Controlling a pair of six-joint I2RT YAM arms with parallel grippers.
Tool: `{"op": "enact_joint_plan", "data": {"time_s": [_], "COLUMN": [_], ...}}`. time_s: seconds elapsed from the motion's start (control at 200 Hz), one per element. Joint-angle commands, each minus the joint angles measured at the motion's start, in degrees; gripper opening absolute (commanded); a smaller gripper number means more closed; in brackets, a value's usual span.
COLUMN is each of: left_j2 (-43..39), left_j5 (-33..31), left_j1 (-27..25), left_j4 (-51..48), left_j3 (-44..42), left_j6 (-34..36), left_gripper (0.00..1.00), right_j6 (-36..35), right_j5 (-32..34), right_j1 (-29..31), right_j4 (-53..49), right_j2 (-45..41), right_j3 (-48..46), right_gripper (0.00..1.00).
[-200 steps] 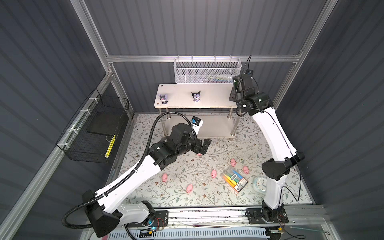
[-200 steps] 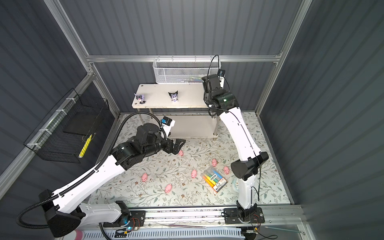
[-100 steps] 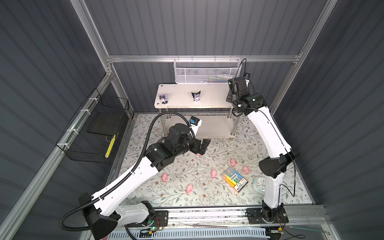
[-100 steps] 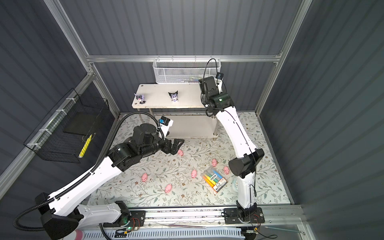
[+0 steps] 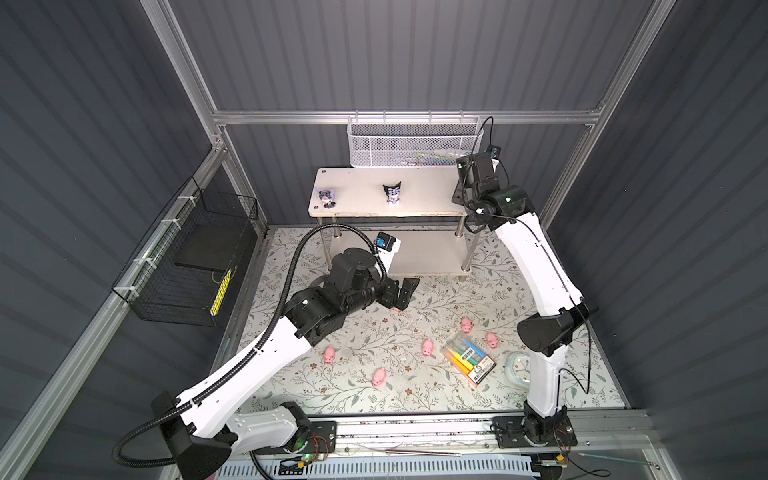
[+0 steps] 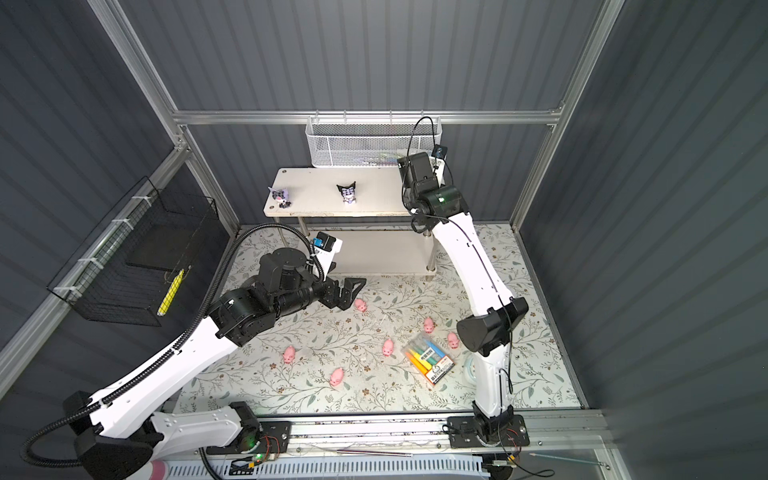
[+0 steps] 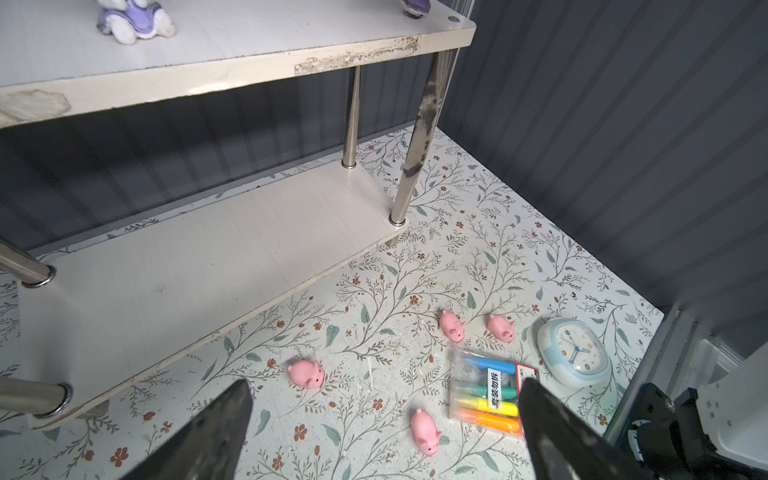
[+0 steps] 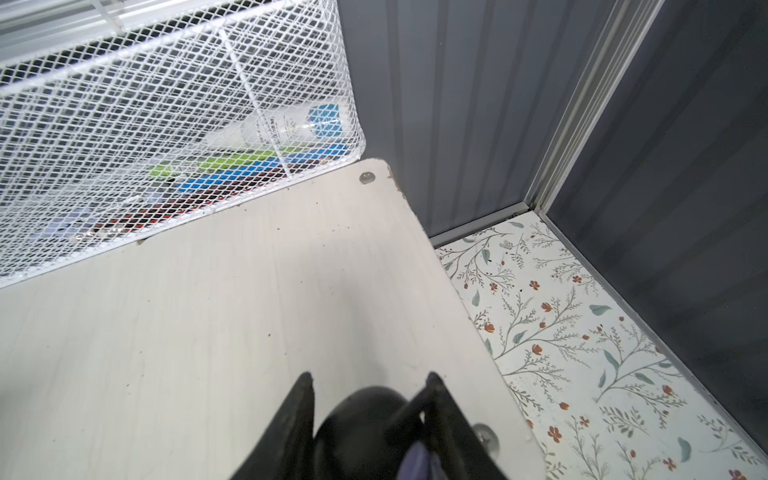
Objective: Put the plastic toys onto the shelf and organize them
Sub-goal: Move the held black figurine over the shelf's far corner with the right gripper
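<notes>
The shelf [image 5: 419, 197] [image 6: 374, 197] stands at the back, and two black-eared figurines [image 5: 326, 196] [image 5: 392, 194] stand on its top board. My right gripper [image 8: 368, 380] is shut on a third figurine [image 8: 365, 419], black with some purple, over the right end of that board [image 8: 208, 311]. In both top views the right wrist hides it. Several pink pigs [image 5: 428, 347] [image 6: 388, 347] lie scattered on the floral mat. My left gripper [image 5: 405, 293] [image 6: 351, 291] [image 7: 382, 386] is open, high over the mat before the lower board [image 7: 208, 270]. One pig [image 6: 360, 304] [image 7: 306, 373] lies just past its fingertips.
A pack of coloured markers [image 5: 468, 360] [image 7: 488, 390] and a pale-blue clock [image 5: 517, 365] [image 7: 573, 353] lie by the right arm's base. A white mesh basket [image 5: 411, 145] [image 8: 166, 124] hangs behind the shelf. A black wire basket [image 5: 191, 266] hangs on the left wall.
My right arm has swung slightly left over the shelf's right end, still holding the figurine. The left gripper has stayed open in about the same place.
</notes>
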Motion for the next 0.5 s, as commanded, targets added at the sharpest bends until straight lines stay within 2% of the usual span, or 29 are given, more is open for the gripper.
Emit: {"op": "enact_joint_plan", "data": {"time_s": [0.0,0.49], "left_j2": [-1.1,-1.0], "left_j5": [-0.8,-0.5], "left_j1": [-0.4,-0.3], "left_j4": [-1.1,-1.2], "left_j3": [-0.7,-0.7], "left_j6": [0.8,0.8], "left_gripper": [1.0,1.0], "right_j6": [0.0,-1.3], "right_j5": [0.1,0.8], "right_j1": [0.1,0.2], "right_j4": [-0.5,-1.0], "right_j2": [1.0,1.6], "right_j3": [1.6,2.3], "right_gripper": [0.31,0.33]}}
